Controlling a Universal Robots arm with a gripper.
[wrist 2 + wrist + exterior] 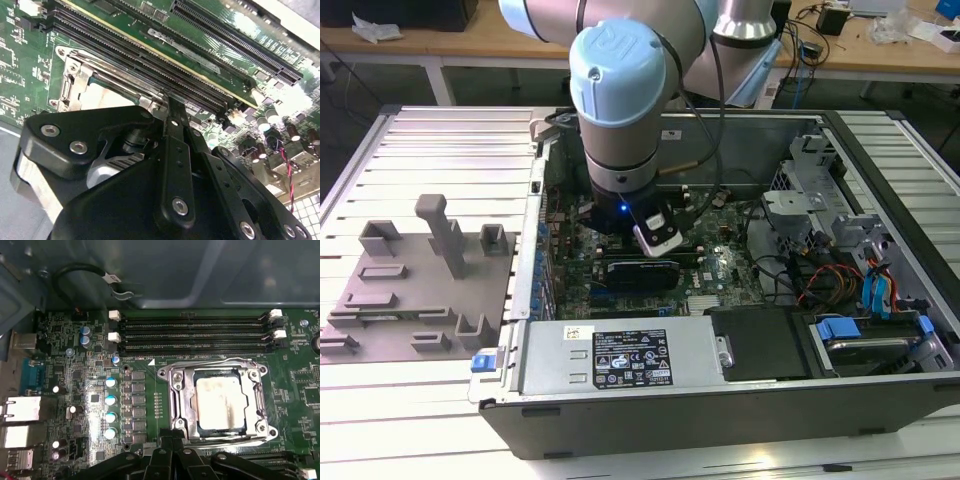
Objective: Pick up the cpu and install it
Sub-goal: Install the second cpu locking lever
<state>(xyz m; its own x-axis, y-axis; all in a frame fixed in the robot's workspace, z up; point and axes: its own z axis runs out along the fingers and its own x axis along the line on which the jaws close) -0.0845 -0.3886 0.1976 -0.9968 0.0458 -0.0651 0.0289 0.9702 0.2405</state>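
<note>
Cpu (220,403) flat in socket (218,399), metal top up, square; gripper (167,452) just beside, shut on nothing.

The flat square metal cpu (220,403) shows silver-grey with a pale, smeared whitish patch across its top, perhaps glare, and a thin dark rim. Around the cpu, the metal socket frame (176,390) is bright chrome. The printed circuit motherboard (145,347) around that frame is green, speckled with tiny white markings; beside the frame lie long black memory slots (195,335) with white end clips. The black jointed gripper (170,130) carries silver screw heads.
</note>
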